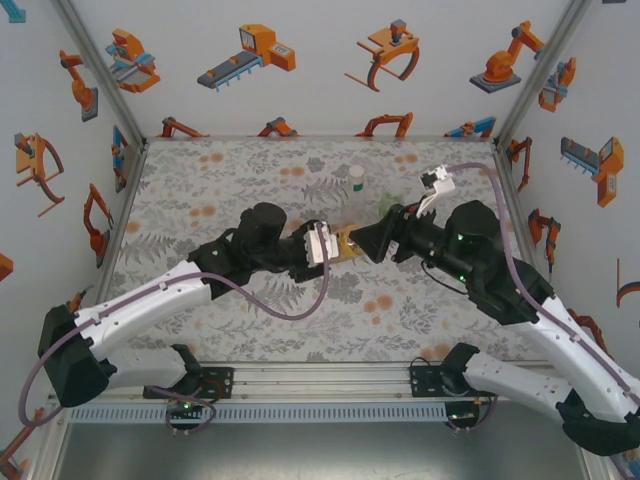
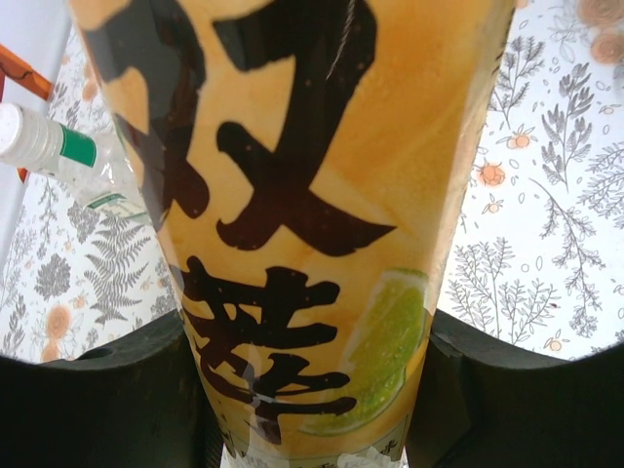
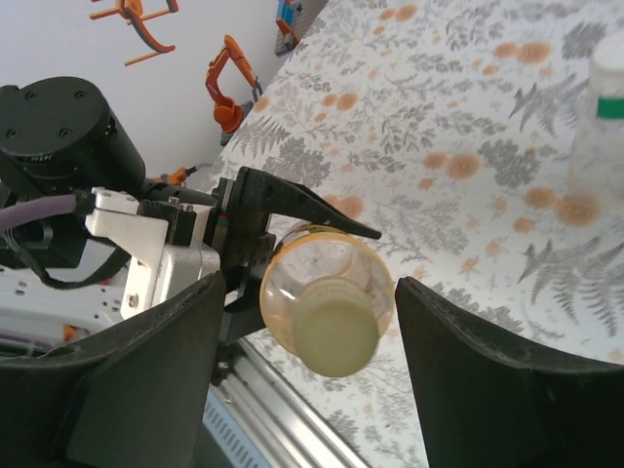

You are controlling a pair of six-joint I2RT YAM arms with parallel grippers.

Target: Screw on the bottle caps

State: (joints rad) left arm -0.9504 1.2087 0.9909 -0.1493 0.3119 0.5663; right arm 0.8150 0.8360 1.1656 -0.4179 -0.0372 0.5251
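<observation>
While the left gripper (image 1: 330, 243) has its jaws clamped on the body of the orange bottle (image 1: 348, 243), the bottle lies level above the middle of the surface (image 1: 200, 180), neck toward the right arm. In the left wrist view the label fills the gap between the jaws, both pressed to it.

Right gripper (image 3: 310, 341): jaws stand apart, one on each side of the pale yellow cap (image 3: 336, 336), with a gap on both sides. Nothing is held. The cap sits on the bottle's neck; how far it is threaded cannot be told.

Step in hand, as I judge it: tightening this cap, caught with the right jaws off it.

Next move calls for:
- closing the right jaws squarely on the cap rim
- turning about the bottle's long axis, wrist in line with the neck
- the left grip firm enough that the body does not spin

Around: a slim clear bottle (image 1: 356, 183) with a white cap and green band stands toward the far side, well apart. Nothing lies between the right jaws and the cap. The left jaw tips are near the neck, so room there is tight.
</observation>
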